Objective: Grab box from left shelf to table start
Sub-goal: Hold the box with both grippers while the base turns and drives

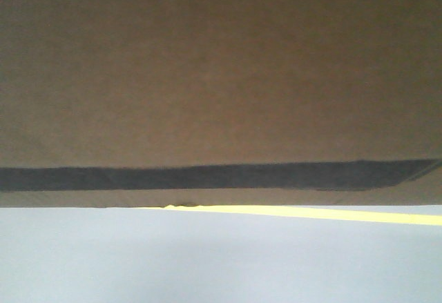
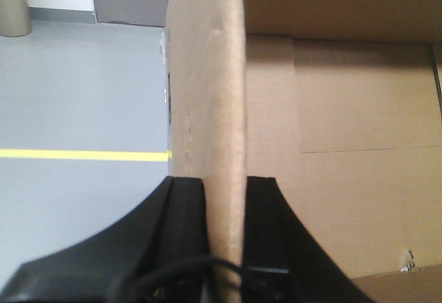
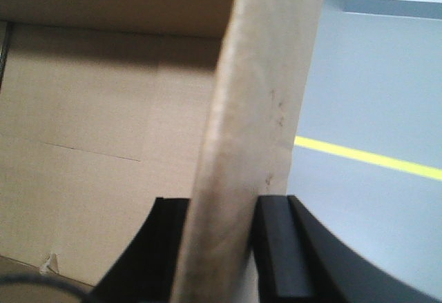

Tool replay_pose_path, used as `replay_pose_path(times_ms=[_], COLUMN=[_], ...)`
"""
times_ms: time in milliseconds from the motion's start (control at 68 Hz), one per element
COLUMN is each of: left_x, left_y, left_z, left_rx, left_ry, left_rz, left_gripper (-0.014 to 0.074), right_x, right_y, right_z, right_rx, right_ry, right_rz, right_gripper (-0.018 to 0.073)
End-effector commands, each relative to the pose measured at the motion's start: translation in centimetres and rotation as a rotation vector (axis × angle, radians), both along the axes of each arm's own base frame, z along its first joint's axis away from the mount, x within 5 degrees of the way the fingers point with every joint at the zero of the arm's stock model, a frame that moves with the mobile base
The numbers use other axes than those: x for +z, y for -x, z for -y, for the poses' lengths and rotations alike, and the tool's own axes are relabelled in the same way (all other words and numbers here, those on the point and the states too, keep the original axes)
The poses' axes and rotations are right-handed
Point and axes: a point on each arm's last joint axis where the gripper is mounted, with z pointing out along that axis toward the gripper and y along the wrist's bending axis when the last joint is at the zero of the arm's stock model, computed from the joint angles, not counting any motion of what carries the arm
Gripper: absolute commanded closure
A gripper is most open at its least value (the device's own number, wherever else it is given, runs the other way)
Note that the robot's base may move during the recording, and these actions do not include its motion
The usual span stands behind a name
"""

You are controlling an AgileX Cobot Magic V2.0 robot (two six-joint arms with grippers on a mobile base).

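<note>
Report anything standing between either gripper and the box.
Nothing visible does. The left gripper is shut on one wall of the box, a finger on each face; the right gripper clamps another wall likewise.

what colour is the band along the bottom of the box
Black: the band crosses the tan box, clearest in the exterior front-facing view.

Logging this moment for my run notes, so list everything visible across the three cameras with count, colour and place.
box: one, tan cardboard with a black band, fills the front view
floor: one, grey, below and beside the box
floor line: one, yellow, across the floor
left gripper: one, black, clamped on a box wall
right gripper: one, black, clamped on a box wall
</note>
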Motion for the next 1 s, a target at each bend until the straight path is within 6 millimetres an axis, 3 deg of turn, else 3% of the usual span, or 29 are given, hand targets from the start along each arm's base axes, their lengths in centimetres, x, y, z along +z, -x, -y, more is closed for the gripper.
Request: replay_pose_path(times_ms=[0, 985], left_x=[2.84, 2.84], left_y=[0.49, 0.49], left_z=[0.32, 0.32], left_rx=[-0.051, -0.051], left_ry=[0.128, 0.128], left_rz=[0.204, 0.204], left_gripper=[0.0689, 0.0689], right_x=[1.97, 1.96], right_y=[-0.15, -0.18], right_z=[0.07, 0.07], right_rx=[-0.013, -0.013], right_ry=[-0.045, -0.045], right_rz=[0.14, 0.139], right_gripper=[0.0497, 0.0497])
